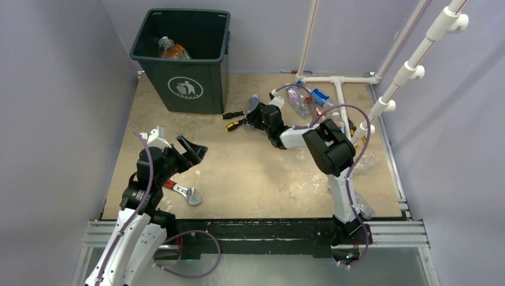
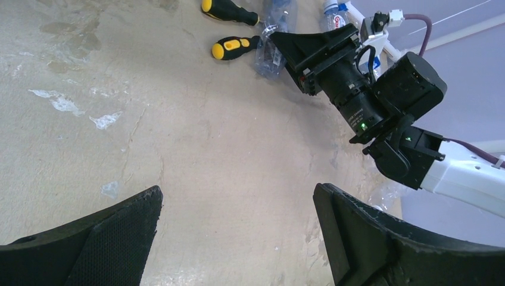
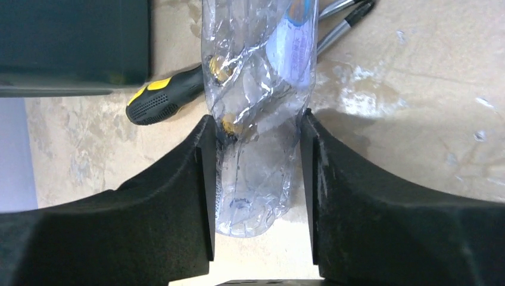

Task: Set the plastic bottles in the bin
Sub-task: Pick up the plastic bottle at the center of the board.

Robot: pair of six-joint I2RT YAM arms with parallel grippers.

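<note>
R gripper (image 3: 257,122): clenched on crushed clear bottle (image 3: 256,59), right of bin (image 1: 205,89).
L gripper (image 2: 238,193): jaws spread, empty.
Tip: lift straight, don't snag screwdriver (image 3: 161,98); release over bin.

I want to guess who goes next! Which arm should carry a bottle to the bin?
Right. The right claw pinches a crushed clear bottle beside a screwdriver, ready for the bin. The left claw is open and holds nothing.
</note>
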